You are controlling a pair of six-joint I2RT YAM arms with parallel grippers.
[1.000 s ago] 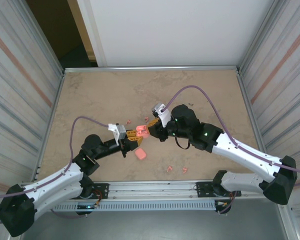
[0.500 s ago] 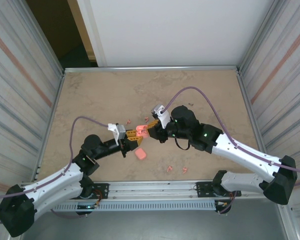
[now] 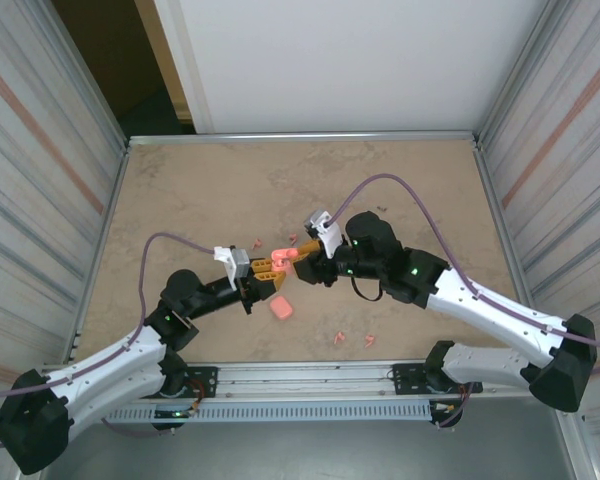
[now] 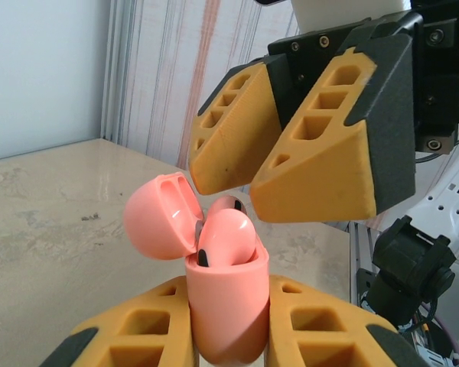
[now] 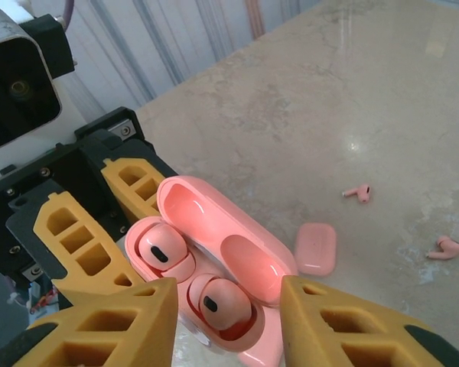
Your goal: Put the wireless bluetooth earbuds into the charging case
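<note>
Marbled beige counter [image 3: 400,190], ribbed walls on either side: the charging case [image 4: 226,306] is held aloft over the middle of the counter with two earbuds [image 5: 164,252] in it.

We see the two earbuds seated side by side in their wells, with the lid [image 4: 159,218] swung back so the wells are open from above. Our left fingers [image 4: 149,325] are clenched on the case's lower body and hold it upright, clear of the counter. We judge that this gives the other arm a steady target. Our right fingers [image 4: 314,153] hang just above the case, spread apart and grasping nothing, well placed, we judge, to press a bud home or tip the lid shut. A closed second case [image 3: 281,309] lies on the counter toward the near edge, and loose earbuds [image 5: 357,192] lie scattered around it.
</note>
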